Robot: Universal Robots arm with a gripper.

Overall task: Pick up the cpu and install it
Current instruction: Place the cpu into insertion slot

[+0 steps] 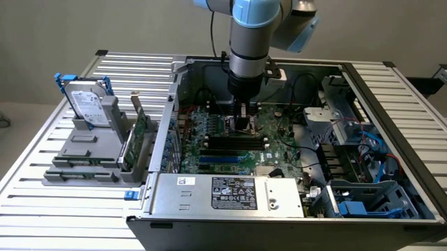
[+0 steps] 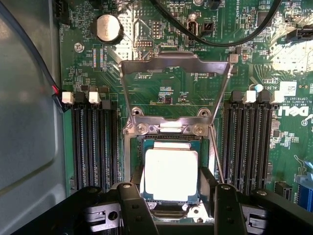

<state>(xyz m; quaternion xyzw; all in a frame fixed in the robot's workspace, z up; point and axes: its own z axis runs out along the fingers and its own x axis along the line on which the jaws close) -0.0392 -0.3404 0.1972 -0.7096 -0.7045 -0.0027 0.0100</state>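
The cpu [image 2: 171,171], a small square chip with a pale silver top, lies level over the open socket [image 2: 171,128] on the green motherboard [image 2: 161,93]. My gripper [image 2: 172,182] reaches straight down into the computer case. Its two black fingers [image 2: 138,180] press against the chip's opposite sides, so it is shut on the cpu. I cannot tell whether the chip rests fully in the socket. In the exterior view the gripper [image 1: 243,119] stands low over the middle of the motherboard [image 1: 231,149], and the chip is hidden beneath it.
The socket's metal load plate [image 2: 174,68] is swung open and its lever [image 2: 215,152] is raised. Black memory slots [image 2: 95,142] flank the socket. Black cables [image 2: 215,41] cross the board. Outside the case, a grey holder [image 1: 87,157] carries a hard drive [image 1: 87,102] and green cards [image 1: 140,133].
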